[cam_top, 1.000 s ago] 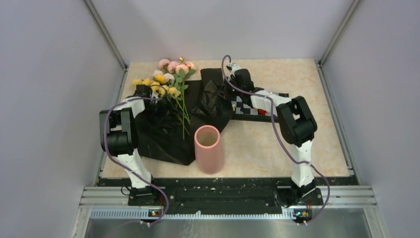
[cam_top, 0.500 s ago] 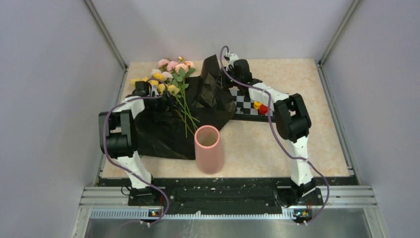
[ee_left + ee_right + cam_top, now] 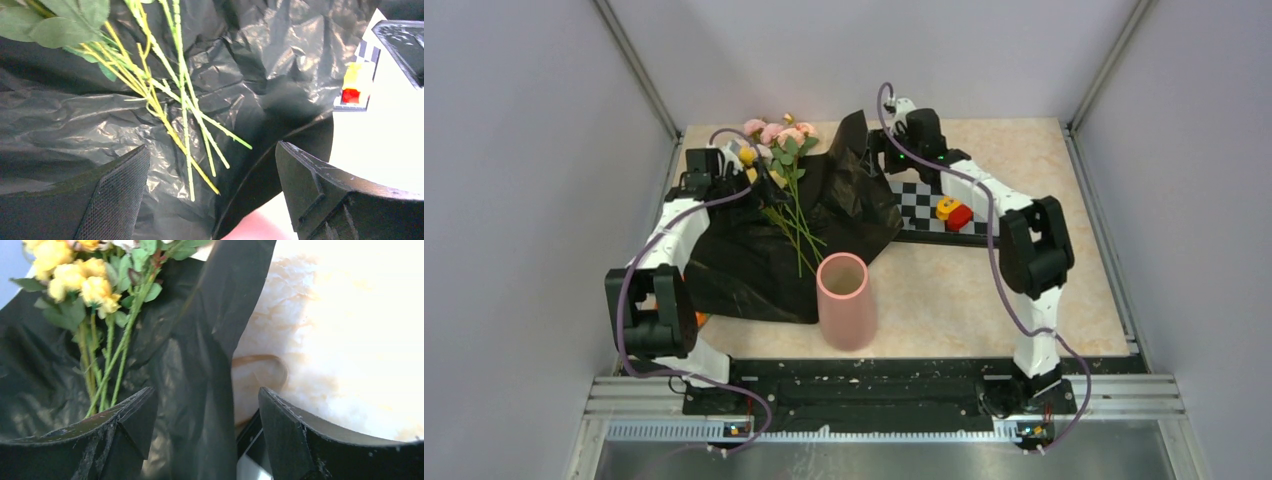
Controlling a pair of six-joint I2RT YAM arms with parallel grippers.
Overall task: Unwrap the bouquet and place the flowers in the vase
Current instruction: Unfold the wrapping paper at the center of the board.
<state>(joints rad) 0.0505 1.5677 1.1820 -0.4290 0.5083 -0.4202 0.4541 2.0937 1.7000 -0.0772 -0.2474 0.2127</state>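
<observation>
The flowers (image 3: 776, 140) lie loose on the opened black wrapping paper (image 3: 754, 265), blooms at the back, stems (image 3: 182, 115) pointing toward the pink vase (image 3: 844, 298). The vase stands upright at the paper's near edge. My left gripper (image 3: 739, 168) hovers by the blooms; its view shows it open (image 3: 212, 167) above the stem ends, holding nothing. My right gripper (image 3: 876, 145) is open (image 3: 206, 410) at the back. A raised flap of the paper (image 3: 212, 365) stands between its fingers, not pinched. Yellow blooms (image 3: 75, 275) show to its left. A tan ribbon (image 3: 267, 365) lies on the table.
A black-and-white checkered board (image 3: 919, 205) lies right of the paper with a yellow block (image 3: 944, 207) and a red block (image 3: 960, 217) on it. Grey walls close in the table on three sides. Something small and orange (image 3: 700, 318) peeks out by the left arm.
My right gripper opened and let go of the paper flap, which now stands up. My left arm rose.
</observation>
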